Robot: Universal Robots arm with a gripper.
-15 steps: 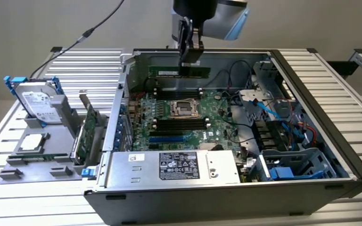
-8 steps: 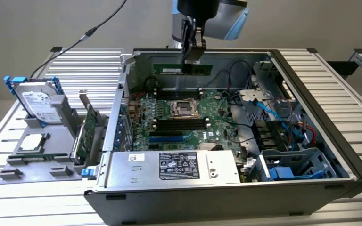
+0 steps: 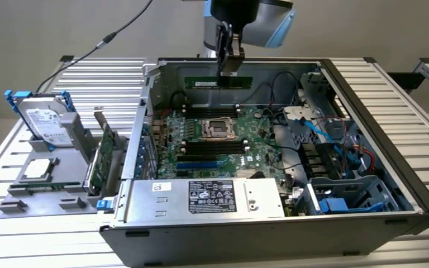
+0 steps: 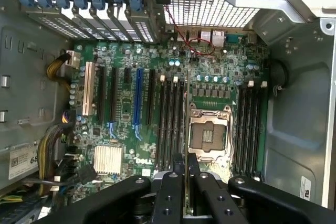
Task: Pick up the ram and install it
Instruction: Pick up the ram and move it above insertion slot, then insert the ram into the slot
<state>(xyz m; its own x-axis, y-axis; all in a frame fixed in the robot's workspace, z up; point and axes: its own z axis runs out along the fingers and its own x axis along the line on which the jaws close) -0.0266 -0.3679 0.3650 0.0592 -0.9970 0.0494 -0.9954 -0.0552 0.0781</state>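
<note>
Gripper (image 3: 229,68) hangs over the open computer case (image 3: 222,248), jaws drawn in narrow and clamped on the ram (image 3: 199,82). The two fingers pinch the stick along its upper edge, a little to the exterior view's right of its middle. Ram is held level, long side across the case, with its dark chips and small pale label facing the exterior camera. It sits in the air clear above the middle of the motherboard (image 3: 199,151) and not seated in any slot. In the wrist view the gripper (image 4: 186,162) looks straight down and the ram (image 4: 188,114) shows edge-on as a thin line. The line runs alongside the CPU socket (image 4: 209,136), between it and the adjacent bank of black memory slots (image 4: 170,121); a second bank (image 4: 249,124) lies on the socket's other side. Outside the case, on the exterior view's left, a grey holder (image 3: 20,195) on the slatted table (image 3: 393,100) carries four parts — a hard drive (image 3: 47,120) standing upright, a processor chip (image 3: 37,167) lying flat, another ram stick in black holders, and a green expansion card (image 3: 106,148) on edge. The power supply (image 3: 207,195), label up, lies across the near end of the case.
</note>
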